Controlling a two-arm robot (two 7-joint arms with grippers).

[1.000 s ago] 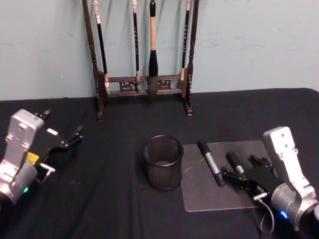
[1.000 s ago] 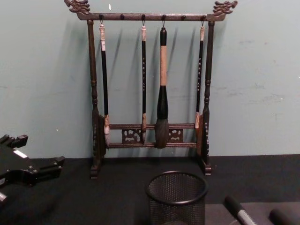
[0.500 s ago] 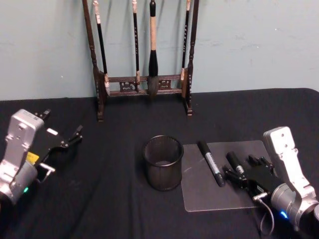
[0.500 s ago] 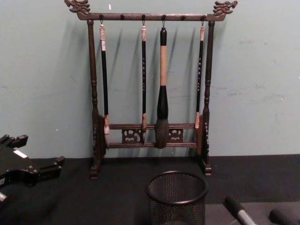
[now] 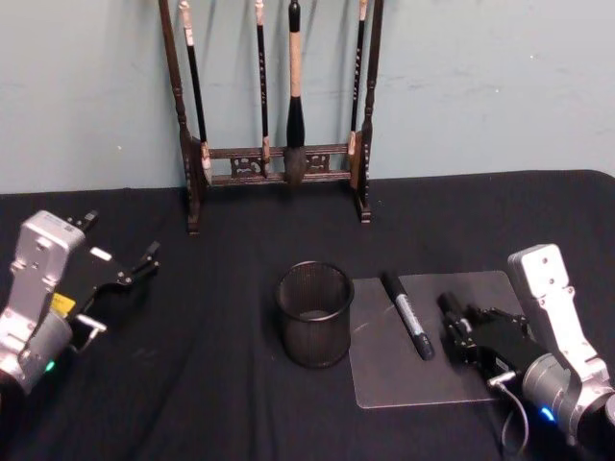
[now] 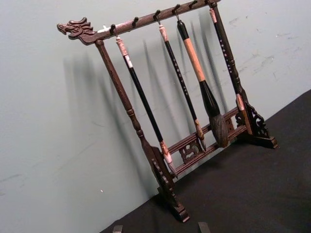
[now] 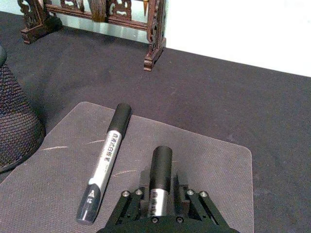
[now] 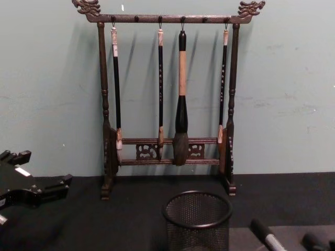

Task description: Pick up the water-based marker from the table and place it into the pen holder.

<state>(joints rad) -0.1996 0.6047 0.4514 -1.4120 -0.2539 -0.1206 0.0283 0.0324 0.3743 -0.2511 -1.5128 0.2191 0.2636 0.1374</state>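
In the head view, the pen holder (image 5: 314, 341) stood upright a little below the middle of the frame on the black surface (image 5: 211, 394). Just to its right lay a thin clear mat (image 5: 384, 379). A grey-labelled second marker (image 5: 408, 317) lay flat along the mat's left part. In the lower right, the right tool (image 5: 463, 334) was low over the mat, its fingers closed on the water-based marker (image 5: 449, 307). That marker's dark cap pointed up-frame, apart from the second marker. At the left edge the left tool (image 5: 122, 237) hovered over bare cloth with its fingers spread apart and nothing between them. A dark wooden brush rack (image 5: 279, 154) with hanging brushes stood at the top centre against the wall.

The left wrist view looked at the rack and the wall. Two finger ends of the left tool showed at the bottom edge, well apart.

In the right wrist view, the water-based marker sat bottom centre, pinched from both sides by the right tool's fingers. It rested on the mat or close over it; I cannot tell which. The second marker lay to its left, slanted, and the holder's mesh wall showed at the left edge.

In the chest view, the holder stood bottom centre with the rack behind it. Both markers' caps showed in the lower right corner, and the left tool was at the lower left.
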